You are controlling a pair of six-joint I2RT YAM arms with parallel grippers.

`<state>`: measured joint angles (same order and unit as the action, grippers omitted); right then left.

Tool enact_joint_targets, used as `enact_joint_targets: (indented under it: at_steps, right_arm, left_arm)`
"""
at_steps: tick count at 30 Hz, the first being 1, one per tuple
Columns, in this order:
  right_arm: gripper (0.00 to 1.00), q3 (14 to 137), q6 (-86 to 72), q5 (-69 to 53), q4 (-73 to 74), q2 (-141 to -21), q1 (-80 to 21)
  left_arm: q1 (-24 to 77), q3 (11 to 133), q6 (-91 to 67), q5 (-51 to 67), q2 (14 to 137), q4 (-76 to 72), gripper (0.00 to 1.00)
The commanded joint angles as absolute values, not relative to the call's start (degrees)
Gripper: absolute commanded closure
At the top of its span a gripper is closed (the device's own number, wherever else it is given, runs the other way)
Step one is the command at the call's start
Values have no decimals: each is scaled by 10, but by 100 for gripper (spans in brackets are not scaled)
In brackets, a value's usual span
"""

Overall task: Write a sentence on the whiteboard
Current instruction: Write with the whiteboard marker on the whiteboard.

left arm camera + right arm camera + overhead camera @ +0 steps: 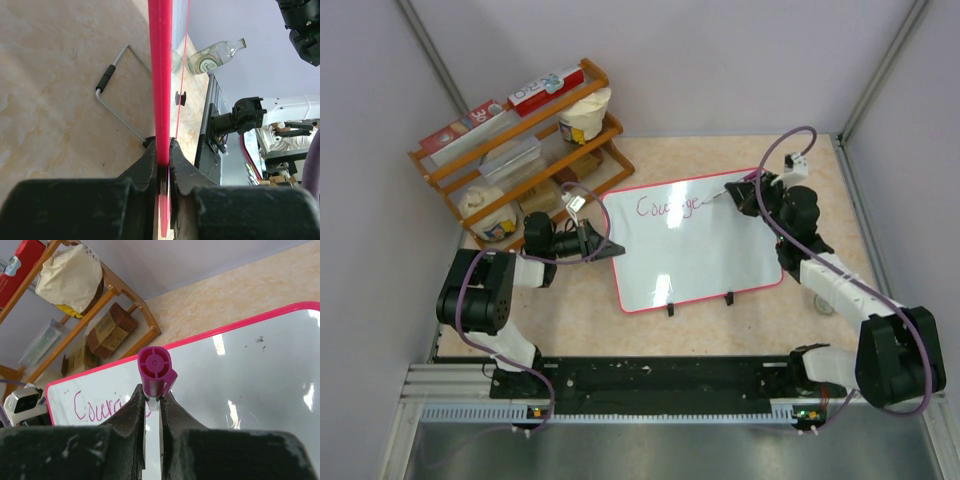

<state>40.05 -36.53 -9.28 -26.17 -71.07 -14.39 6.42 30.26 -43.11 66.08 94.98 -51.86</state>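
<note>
The whiteboard (705, 255), white with a pink-red rim, stands propped up in the middle of the table. Its top line holds the sentence (668, 207) in purplish-pink cursive, reading "Courage". My left gripper (610, 248) is shut on the board's left edge; the left wrist view shows the pink rim (161, 75) pinched between the jaws of the left gripper (164, 152). My right gripper (745, 190) hovers at the board's top right, shut on a purple marker (155, 367) whose cap end faces the camera. The marker's tip is hidden. The writing (97, 407) sits to its left.
A wooden rack (520, 140) with boxes and a white tub stands at the back left. Two black clips (671, 309) sit on the board's near edge. A glass bottle (212, 55) stands on the table near the right arm, and the bent wire is the board's stand.
</note>
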Motion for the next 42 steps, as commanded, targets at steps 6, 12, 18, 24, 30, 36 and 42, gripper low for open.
enact_joint_targets:
  at_steps: [6, 12, 18, 24, 30, 36, 42]
  right_arm:
    - [100, 386, -379, -106, -301, -636, -124]
    - [100, 372, -372, -102, -277, -578, -125]
    - [100, 346, -352, -88, -241, -525, -124]
    - [100, 325, -331, -72, -208, -480, -123]
    - [100, 323, -318, -76, -173, -468, -123]
    - [100, 324, -316, -88, -156, -467, -123]
    - [100, 328, -314, -94, -143, -466, -124]
  left_arm:
    - [64, 312, -387, 632, 939, -530, 100]
    - [65, 311, -386, 631, 937, -530, 100]
    - [64, 307, -383, 625, 931, -528, 100]
    - [65, 308, -377, 621, 927, -519, 100]
    - [64, 305, -375, 618, 925, -518, 100]
    - [64, 304, -370, 614, 920, -511, 100]
    - [64, 305, -368, 613, 918, -507, 100]
